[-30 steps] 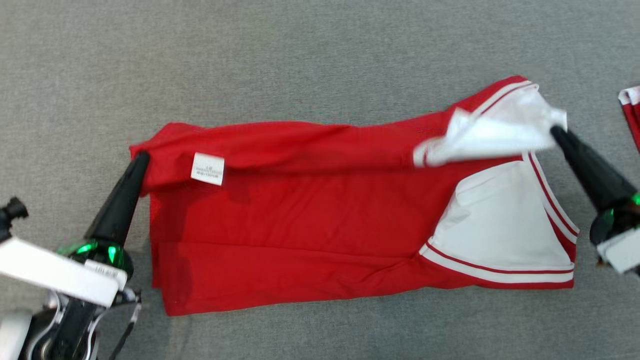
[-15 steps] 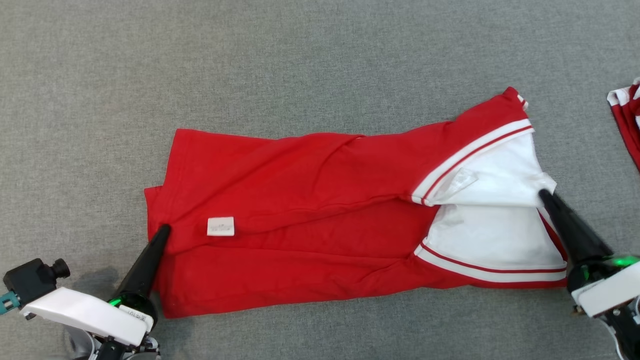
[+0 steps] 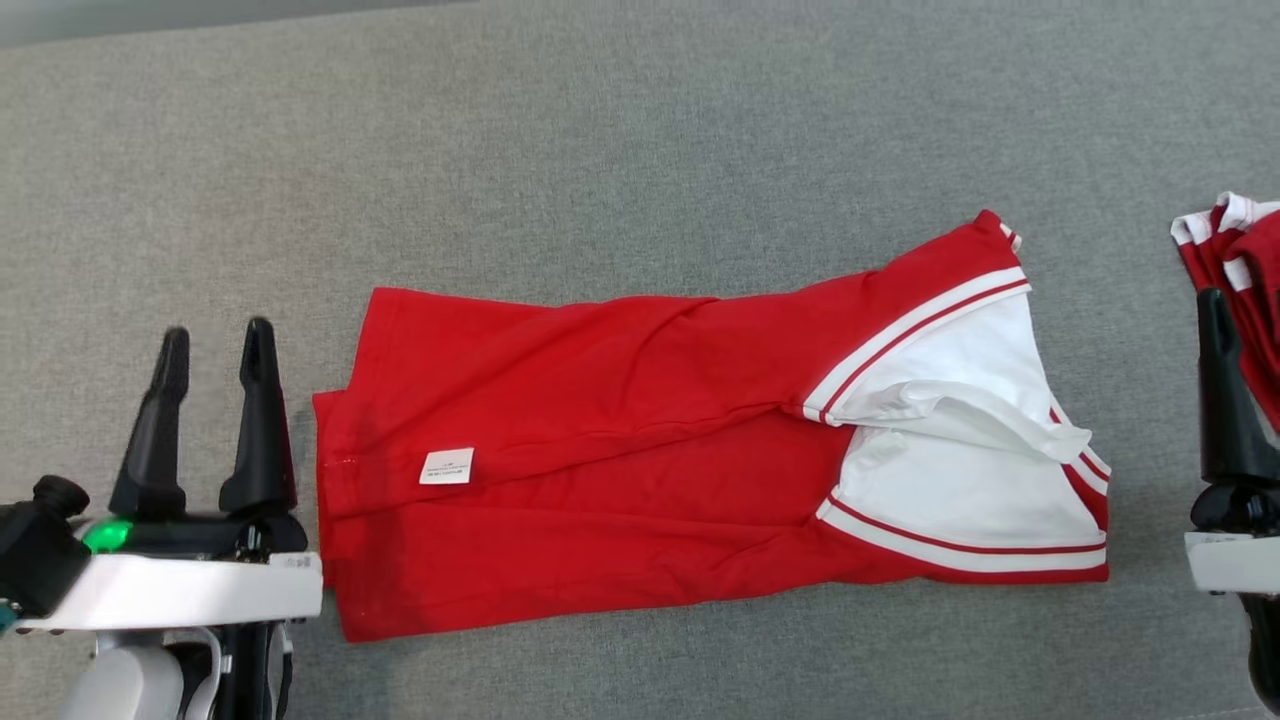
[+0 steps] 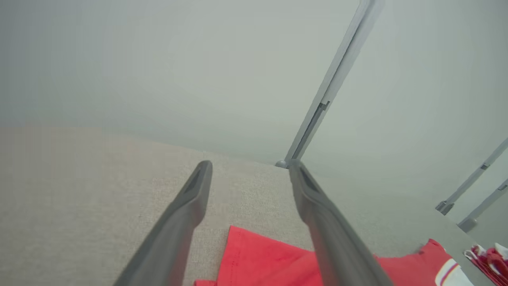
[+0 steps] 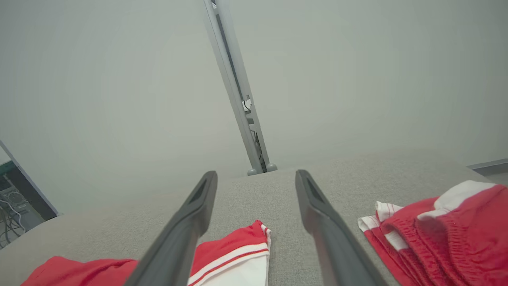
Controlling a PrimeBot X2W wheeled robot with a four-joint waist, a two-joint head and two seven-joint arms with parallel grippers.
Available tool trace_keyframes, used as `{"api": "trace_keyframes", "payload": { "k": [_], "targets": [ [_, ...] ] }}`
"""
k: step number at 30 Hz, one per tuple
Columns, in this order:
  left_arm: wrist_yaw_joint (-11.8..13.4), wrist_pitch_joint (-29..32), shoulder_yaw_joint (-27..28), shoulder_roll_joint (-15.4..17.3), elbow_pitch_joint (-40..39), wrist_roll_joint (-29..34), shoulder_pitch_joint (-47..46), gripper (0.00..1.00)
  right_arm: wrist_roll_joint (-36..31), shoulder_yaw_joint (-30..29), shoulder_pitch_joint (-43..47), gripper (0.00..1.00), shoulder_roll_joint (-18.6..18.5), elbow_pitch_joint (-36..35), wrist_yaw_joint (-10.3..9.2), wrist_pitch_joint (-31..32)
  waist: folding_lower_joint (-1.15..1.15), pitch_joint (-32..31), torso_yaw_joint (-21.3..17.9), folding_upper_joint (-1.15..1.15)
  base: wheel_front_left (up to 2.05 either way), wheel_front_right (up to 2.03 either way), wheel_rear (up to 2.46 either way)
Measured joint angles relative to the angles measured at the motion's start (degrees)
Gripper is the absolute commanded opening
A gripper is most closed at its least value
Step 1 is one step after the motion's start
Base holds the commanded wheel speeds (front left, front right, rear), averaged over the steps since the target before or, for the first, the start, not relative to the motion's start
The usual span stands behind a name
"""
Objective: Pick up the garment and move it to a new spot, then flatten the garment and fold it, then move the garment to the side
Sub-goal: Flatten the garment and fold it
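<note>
Both claws had let go of the garment (image 3: 640, 470) since the earlier frames, where each was pinching an end of its upper layer. The left claw (image 3: 218, 332) now stood clear of the hem end, its fingers spread and holding nothing. The right claw (image 5: 256, 174) was spread too, and in its wrist view the striped corner lay on the bench (image 3: 600, 150) below the gap, not gripped.

The garment lay across the middle of the bench, doubled lengthwise, with the white label (image 3: 446, 466) facing up near the left end. The released layer had settled on the lower one, so this fold looked laid. It sat slanted, though, and the white lining at the right end was rumpled. Another fold or some smoothing probably remained before the move aside, towards the other red garment (image 3: 1240, 260) at the far right.
</note>
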Motion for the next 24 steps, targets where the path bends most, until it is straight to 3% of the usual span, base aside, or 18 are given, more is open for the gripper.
{"api": "trace_keyframes", "payload": {
  "k": [5,11,24],
  "targets": [
    [1.53,-0.80,0.65,-1.85,-2.03,9.93,-1.78,1.00,-10.03,-2.40,1.24,1.00,3.93,-1.83,0.00,0.78,0.00,-1.71,-0.01,0.00,0.00,0.00,0.00],
    [1.47,-0.96,1.64,-4.04,-1.89,19.73,-0.92,1.00,-15.23,-2.64,2.64,1.00,6.64,-1.29,0.00,2.30,0.00,-3.66,0.01,0.00,0.00,0.00,0.00],
    [-2.14,-0.96,3.33,-5.12,2.34,23.72,1.36,1.00,-17.39,-3.30,3.13,1.00,7.31,0.40,0.00,3.92,0.00,-5.35,1.60,0.00,0.00,0.00,0.00]
  ]
}}
